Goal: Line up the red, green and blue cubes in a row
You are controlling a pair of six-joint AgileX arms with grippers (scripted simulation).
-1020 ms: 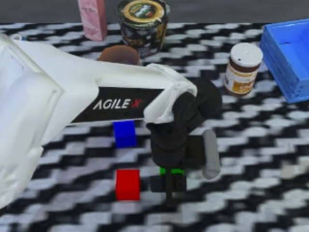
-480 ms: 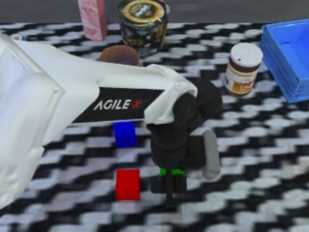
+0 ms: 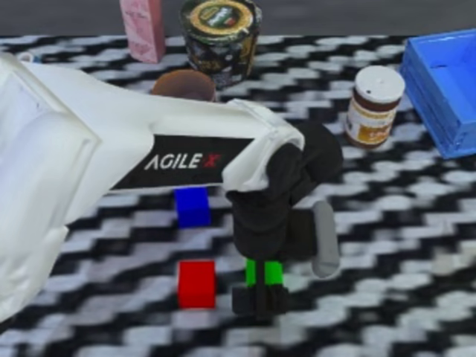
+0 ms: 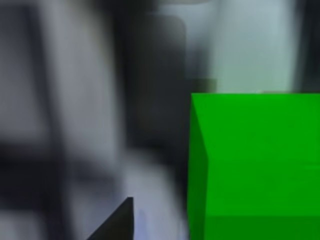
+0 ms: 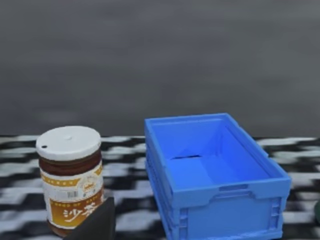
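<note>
The green cube [image 3: 264, 272] sits on the table just right of the red cube [image 3: 196, 283] — directly under the left gripper [image 3: 260, 296], between its fingers; whether they grip it, I cannot tell. The blue cube [image 3: 193, 206] lies behind the red one.

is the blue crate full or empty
Empty, as far as shown. The right wrist view looks into the blue crate and shows only bare floor and walls; its nearest inside corner is hidden by the front wall.
</note>
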